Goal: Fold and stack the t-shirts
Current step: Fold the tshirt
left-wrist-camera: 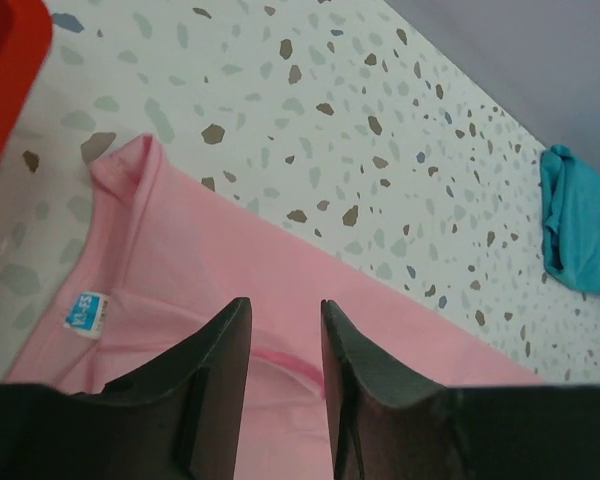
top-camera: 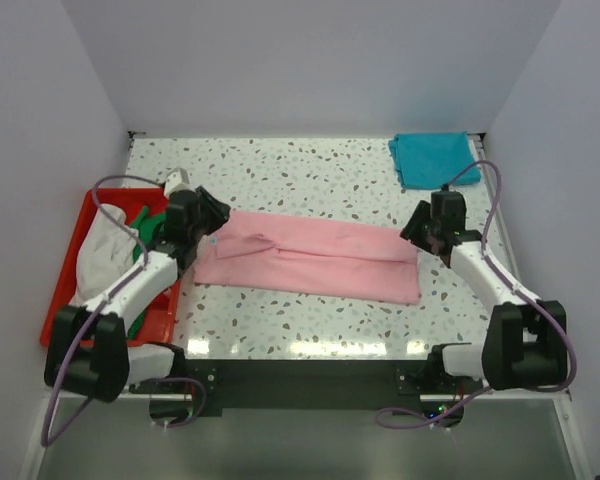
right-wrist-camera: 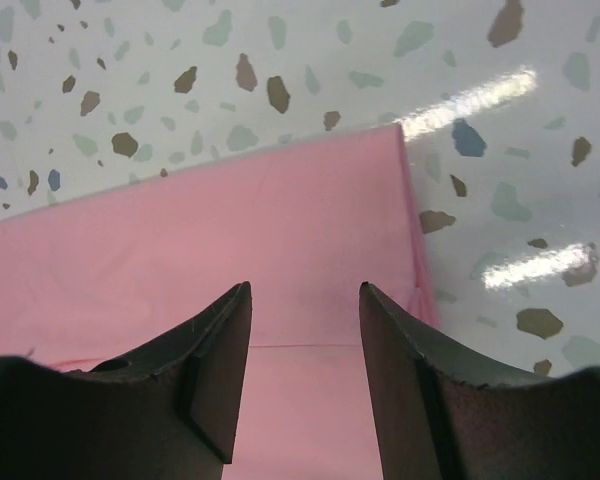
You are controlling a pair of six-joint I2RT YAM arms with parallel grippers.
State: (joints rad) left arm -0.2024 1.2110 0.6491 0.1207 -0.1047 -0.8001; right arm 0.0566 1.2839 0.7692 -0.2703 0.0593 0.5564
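The light pink t-shirt [top-camera: 310, 258] lies folded into a long strip across the middle of the table. My left gripper [top-camera: 205, 232] hovers open over its collar end [left-wrist-camera: 180, 260], where a blue size tag shows. My right gripper [top-camera: 420, 232] hovers open over the strip's right end [right-wrist-camera: 230, 230]. Neither holds cloth. The teal t-shirt [top-camera: 433, 158] lies folded at the far right corner and also shows in the left wrist view [left-wrist-camera: 580, 225]. The white t-shirt [top-camera: 105, 255] and the green t-shirt [top-camera: 145, 222] lie bunched in the red tray.
The red plastic tray [top-camera: 65, 275] stands at the left edge of the speckled table, its corner in the left wrist view [left-wrist-camera: 5, 70]. White walls close in the back and both sides.
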